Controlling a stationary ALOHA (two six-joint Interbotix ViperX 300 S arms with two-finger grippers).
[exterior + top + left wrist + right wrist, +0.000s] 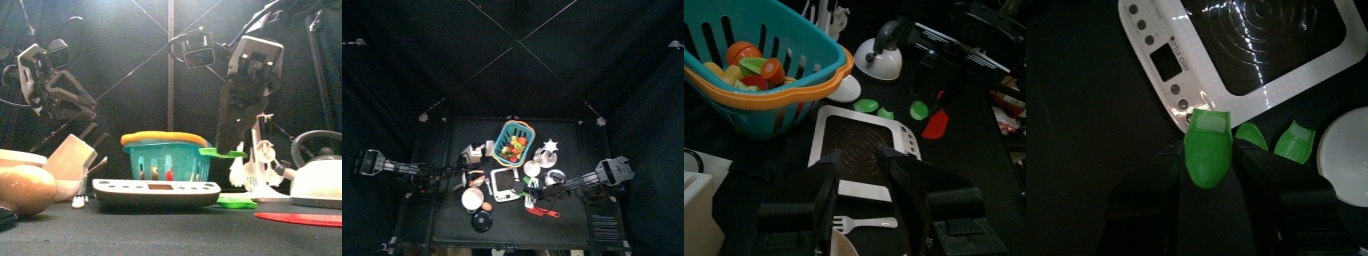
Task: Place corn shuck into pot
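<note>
My right gripper (1209, 172) is shut on a green corn shuck (1205, 155) and holds it above the table next to the white cooktop (1253, 50). In the front view the shuck (222, 152) hangs in the air left of the silver pot (318, 172). Two more green shucks (1293, 140) lie on the table below. The left wrist view shows the pot (881, 56) beyond the cooktop (865, 150). My left gripper (875, 185) is open and empty, hovering to the left of the cooktop.
A teal basket (166, 160) of toy food stands behind the cooktop and also shows in the left wrist view (811, 85). A red utensil (935, 124) and a white fork (858, 222) lie on the table. A brown egg-like thing (24, 188) sits front left.
</note>
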